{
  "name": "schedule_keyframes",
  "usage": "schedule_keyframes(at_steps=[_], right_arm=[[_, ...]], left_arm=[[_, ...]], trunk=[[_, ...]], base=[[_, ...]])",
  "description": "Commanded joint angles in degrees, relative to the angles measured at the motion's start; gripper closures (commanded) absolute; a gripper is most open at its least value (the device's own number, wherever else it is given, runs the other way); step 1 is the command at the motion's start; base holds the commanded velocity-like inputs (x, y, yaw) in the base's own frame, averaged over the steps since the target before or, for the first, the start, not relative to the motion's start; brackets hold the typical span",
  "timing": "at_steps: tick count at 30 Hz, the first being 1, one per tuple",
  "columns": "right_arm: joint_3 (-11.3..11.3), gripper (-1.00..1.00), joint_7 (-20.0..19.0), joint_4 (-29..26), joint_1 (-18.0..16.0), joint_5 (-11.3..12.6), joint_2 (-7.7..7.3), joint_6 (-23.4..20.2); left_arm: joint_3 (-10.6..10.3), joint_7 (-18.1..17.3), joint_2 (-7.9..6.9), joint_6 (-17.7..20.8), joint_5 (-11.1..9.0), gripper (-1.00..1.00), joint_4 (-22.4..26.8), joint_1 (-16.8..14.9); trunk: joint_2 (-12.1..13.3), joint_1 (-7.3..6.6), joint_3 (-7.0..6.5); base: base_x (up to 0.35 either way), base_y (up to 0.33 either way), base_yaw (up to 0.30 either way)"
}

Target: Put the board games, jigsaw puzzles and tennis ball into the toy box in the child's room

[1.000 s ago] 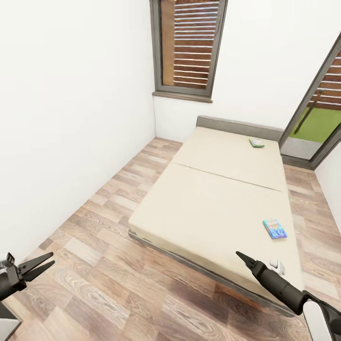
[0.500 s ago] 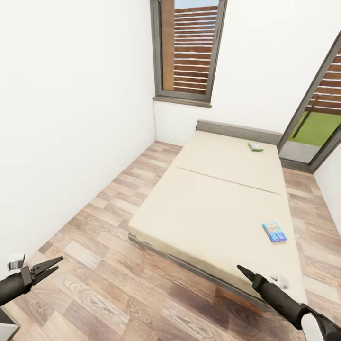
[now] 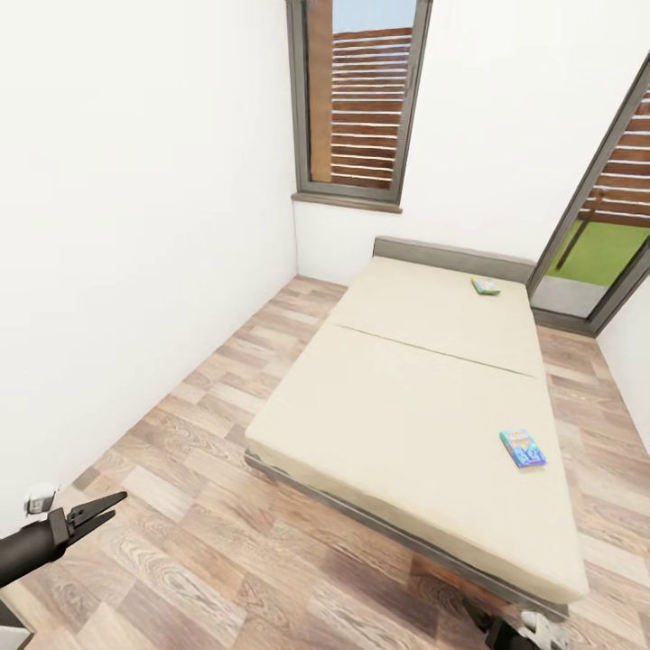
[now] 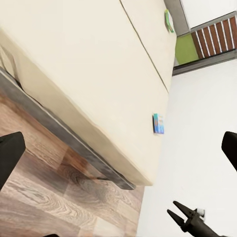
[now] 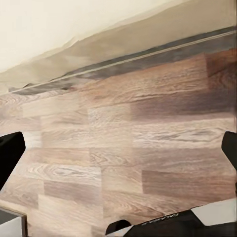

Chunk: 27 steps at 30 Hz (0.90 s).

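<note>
The bed with its cream mattress stands ahead on a dark frame. A blue-yellow board game lies near the mattress's right edge. A white-green board game lies by the headboard. The left wrist view shows the same boxes, blue and green. My left gripper hangs open over the floor at the lower left, far from the bed. My right gripper is open and low, near the bed's foot corner; its wrist view looks at the bed frame and floor planks. The table, toy box, puzzles and tennis ball are out of view.
A white wall runs along the left, with a strip of wood floor between it and the bed. A slatted window is behind the headboard and a glass door at the right. A small white part sits on my left gripper's wrist.
The camera has tilted up, so the bed sits a little differently in the picture. My right arm has dropped from above the bed's foot corner to the bottom edge. The left gripper has sunk slightly.
</note>
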<state>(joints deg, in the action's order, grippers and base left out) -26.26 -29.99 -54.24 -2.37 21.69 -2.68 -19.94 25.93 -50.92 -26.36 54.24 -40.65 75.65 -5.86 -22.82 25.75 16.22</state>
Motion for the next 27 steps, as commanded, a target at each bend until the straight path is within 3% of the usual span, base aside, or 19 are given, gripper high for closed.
schedule_keyframes(at_steps=[1, 5, 10, 17, 21, 27], right_arm=[[-0.15, -1.00, 0.04, 1.42, -0.03, 0.49, -0.07, 0.89], [-0.16, -1.00, 1.24, 5.20, -0.01, 0.49, -0.27, 4.40], [-0.15, -1.00, 2.48, 8.18, -0.12, 0.44, -0.41, 6.70], [-0.11, -1.00, 2.95, 8.75, -0.17, 0.32, -0.40, 7.13], [-0.11, -1.00, 4.34, 8.91, -0.17, 0.33, -0.39, 7.37], [-0.11, -1.00, 5.83, 8.97, -0.18, 0.37, -0.39, 8.67]], left_arm=[[-0.58, -0.05, -0.01, 0.21, 0.04, -1.00, 0.01, -0.04], [-2.76, 1.12, -0.01, 0.18, 0.10, -1.00, 0.07, -0.08], [-5.62, 5.63, 0.46, 0.16, 0.05, -1.00, 0.10, -0.04], [-7.10, 10.45, 2.00, 0.15, 0.06, -1.00, 0.04, -0.10], [-7.40, 14.48, 3.70, -0.01, 0.06, -1.00, 0.02, -0.11], [-9.03, 18.18, 4.89, -2.72, 0.04, -1.00, 0.02, -0.12]], trunk=[[-0.10, 0.03, 0.00], [-0.10, 0.03, -0.38], [-0.10, 0.03, -0.86], [-0.10, 0.03, -1.52], [-0.10, 0.03, -1.90], [-0.10, 0.03, -2.44]], base=[[0.000, 0.000, 0.000], [0.000, 0.000, 0.000], [0.000, 0.000, 0.000], [0.000, 0.000, -0.005], [0.000, 0.000, -0.071], [0.000, 0.000, -0.135]])
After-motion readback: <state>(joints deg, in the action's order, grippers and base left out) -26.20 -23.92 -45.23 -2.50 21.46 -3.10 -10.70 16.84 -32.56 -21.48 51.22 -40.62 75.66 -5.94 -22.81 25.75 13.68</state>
